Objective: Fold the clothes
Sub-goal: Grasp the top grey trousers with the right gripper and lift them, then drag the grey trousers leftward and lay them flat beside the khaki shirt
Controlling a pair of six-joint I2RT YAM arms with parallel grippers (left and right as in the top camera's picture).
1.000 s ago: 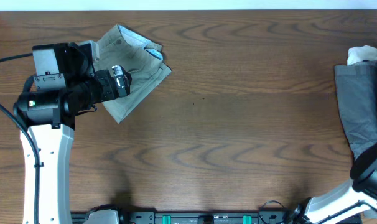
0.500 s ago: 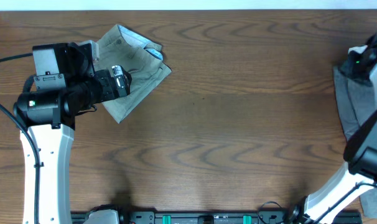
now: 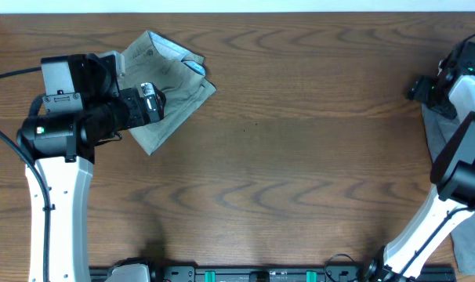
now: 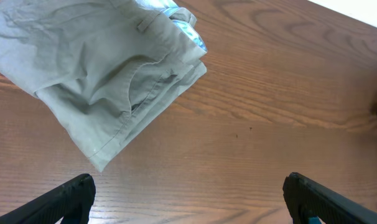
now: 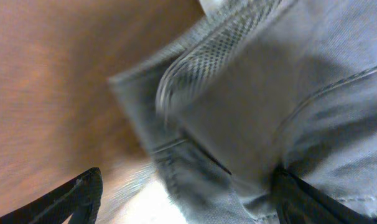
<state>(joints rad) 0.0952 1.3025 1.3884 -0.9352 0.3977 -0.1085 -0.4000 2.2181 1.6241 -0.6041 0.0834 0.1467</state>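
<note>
Closest in, through the right wrist camera, my right gripper (image 5: pixel 187 180) has its fingers spread wide, released, with grey cloth filling the space between and above them. The picture is smeared, so I cannot tell whether either fingertip is touching the fabric. What I am looking at is the grey shorts (image 5: pixel 269 93): rumpled, one layer turned back to show a patch of mesh lining (image 5: pixel 207 56), with a stitched pocket seam (image 5: pixel 325 93) curving off toward 3 o'clock. On the overhead they sit at 3 o'clock on the table (image 3: pixel 300 157), partly off the frame and half under my right arm. I judge the step in hand to be the pickup of this second pair. The next move calls for closing on a firm edge such as the waistband, not the loose mesh, then dragging the pair toward the table's middle to spread it flat. Farther off, my left gripper (image 4: pixel 188 186) hangs released over the other pair, holding nothing. Just below it, at 10 o'clock on the overhead, the olive-khaki shorts (image 4: pixel 107 81) lie folded into a compact slanted packet, with a pale blue lining (image 4: pixel 188 34) peeping out at its far corner. That pair looks finished to me.
</note>
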